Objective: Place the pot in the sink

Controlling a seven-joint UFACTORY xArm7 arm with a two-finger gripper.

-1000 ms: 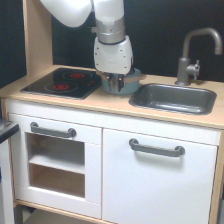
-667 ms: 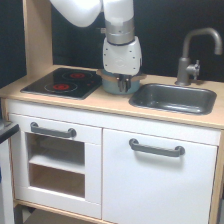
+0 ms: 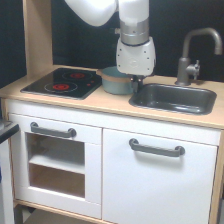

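Pot (image 3: 116,81): light blue, tan rim band, sitting on the wooden counter (image 3: 75,102) in the strip between stovetop (image 3: 62,83) and sink (image 3: 172,98). Upright, as far as can be told. Right edge hidden behind the gripper (image 3: 134,80). Not in the basin; apparently just beside its left rim.

Gripper: white housing hanging low over the pot's right side, dark fingers reaching down about where pot edge meets sink rim. Fingertips blurred and partly hidden; cannot tell whether clamped on the pot's rim or standing free of it.

Sink: dark grey basin, nothing visible inside. Grey faucet (image 3: 192,55) behind it, toward the exterior view's right. Stovetop black, two red rings, toward the exterior view's left. White cabinet doors with grey handles below.

Step in hand, by judgement: moving off the pot toward the basin, the pot staying on the counter. Task not yet done.

Next move, likely: short travel toward the exterior view's right, over the basin, without the pot.
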